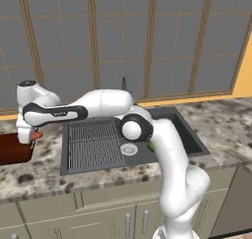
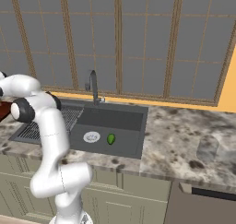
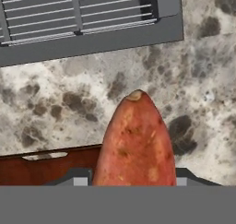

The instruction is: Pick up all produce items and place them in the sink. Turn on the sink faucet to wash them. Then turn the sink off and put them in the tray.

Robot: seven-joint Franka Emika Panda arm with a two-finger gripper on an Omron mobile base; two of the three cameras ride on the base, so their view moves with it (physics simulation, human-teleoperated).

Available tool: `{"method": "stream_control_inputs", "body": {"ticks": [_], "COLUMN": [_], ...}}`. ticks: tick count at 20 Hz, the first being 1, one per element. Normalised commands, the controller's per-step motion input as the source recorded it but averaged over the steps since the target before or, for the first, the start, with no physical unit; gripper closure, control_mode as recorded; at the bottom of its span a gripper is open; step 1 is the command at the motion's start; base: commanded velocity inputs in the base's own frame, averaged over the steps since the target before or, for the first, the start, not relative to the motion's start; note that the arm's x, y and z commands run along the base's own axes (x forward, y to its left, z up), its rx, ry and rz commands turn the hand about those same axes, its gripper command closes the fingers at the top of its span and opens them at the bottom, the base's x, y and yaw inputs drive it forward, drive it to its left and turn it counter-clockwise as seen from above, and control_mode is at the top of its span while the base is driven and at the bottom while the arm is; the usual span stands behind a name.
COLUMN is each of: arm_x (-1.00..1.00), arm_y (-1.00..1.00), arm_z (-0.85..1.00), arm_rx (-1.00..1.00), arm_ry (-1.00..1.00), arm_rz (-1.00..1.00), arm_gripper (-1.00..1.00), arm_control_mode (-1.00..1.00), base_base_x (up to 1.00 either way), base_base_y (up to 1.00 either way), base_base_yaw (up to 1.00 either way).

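My gripper is shut on the orange-red, carrot-like produce item, which fills the gap between the jaws in the hand view. It hangs over the speckled counter, just past the right edge of the reddish-brown tray, whose rim lies below the hand. A small bit of the orange piece shows under the hand. The rounded green produce item lies on the floor of the sink beside the white drain. The slim dark sink faucet stands behind the basin, with no water visible.
A ridged wire rack covers the left half of the sink, close to the hand. My arm stretches left across the basin. Windows back the counter. Speckled counter extends to the right of the sink.
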Motion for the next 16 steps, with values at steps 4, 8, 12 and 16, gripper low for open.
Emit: {"method": "stream_control_inputs", "body": {"ticks": [4,8,12,16], "arm_x": [0.40,0.36,0.13,0.23], "arm_y": [0.27,0.25,0.23,0.22], "arm_z": [-0.24,-0.20,-0.29,-0.32], "arm_rx": [0.00,0.00,0.00,0.00], "arm_ry": [0.00,0.00,0.00,-0.01], "arm_rz": [0.06,0.06,0.05,0.05], "arm_gripper": [1.00,1.00,1.00,1.00], "arm_control_mode": [-1.00,-1.00,-1.00,-1.00], "base_base_x": [0.00,0.00,0.00,0.00], "base_base_y": [0.00,0.00,0.00,0.00], "base_base_yaw": [0.00,0.00,0.00,0.00]}}
